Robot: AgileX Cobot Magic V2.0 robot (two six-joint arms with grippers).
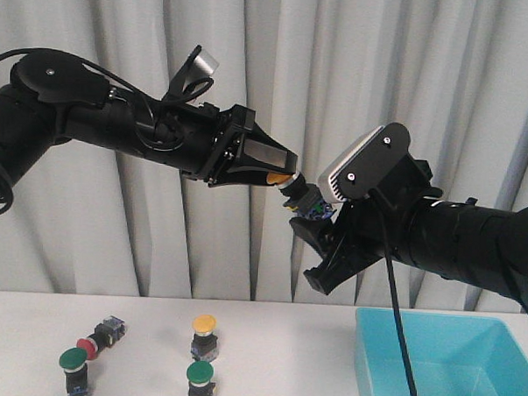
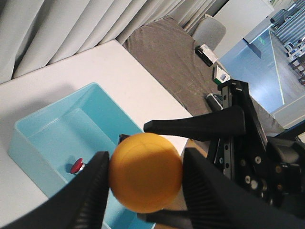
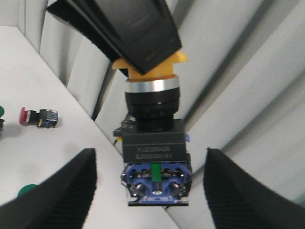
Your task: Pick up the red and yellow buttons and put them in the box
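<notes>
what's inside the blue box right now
One red button lies on the floor of the box, near a wall. The left tool and its yellow button cover part of the box in the left wrist view, so more could be hidden there.
</notes>
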